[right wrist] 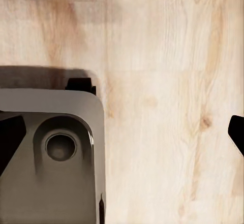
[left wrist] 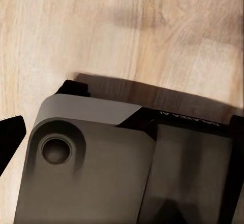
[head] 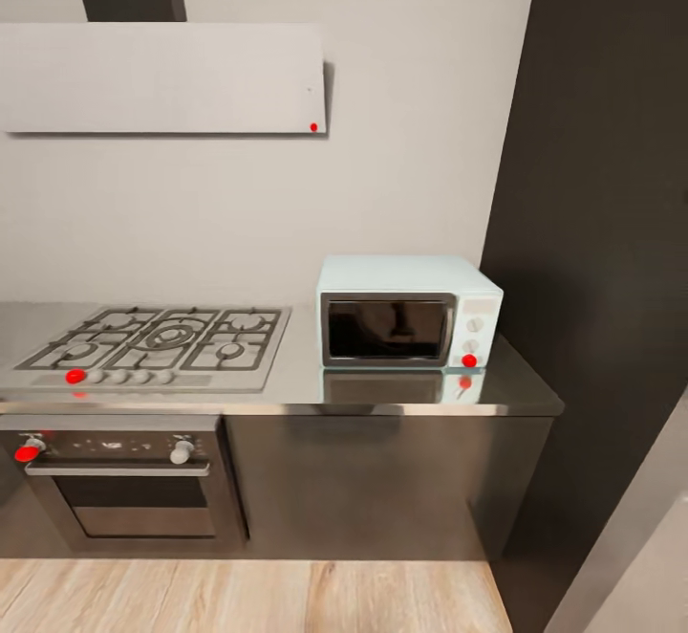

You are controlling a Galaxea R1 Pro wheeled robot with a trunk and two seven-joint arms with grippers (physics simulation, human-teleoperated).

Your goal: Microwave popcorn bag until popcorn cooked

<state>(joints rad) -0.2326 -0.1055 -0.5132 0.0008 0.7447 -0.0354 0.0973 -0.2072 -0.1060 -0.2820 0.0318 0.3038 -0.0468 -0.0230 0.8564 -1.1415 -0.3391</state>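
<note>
With the microwave (head: 409, 312) closed on the worktop (head: 287, 389), the bag should be located first; the right end effector (right wrist: 122, 132) is spread wide.

Right pincer (right wrist: 122, 132) hangs over the floor (right wrist: 162, 56), pale wood with grain and a few knots. Its two dark fingertips (right wrist: 10, 137) poke in from opposite edges, wide apart, nothing between them but boards and a grey corner. Under them sits a grey base (right wrist: 51, 183) with rounded corners and a round recess (right wrist: 61, 147), casting a shadow on the wood.
</note>
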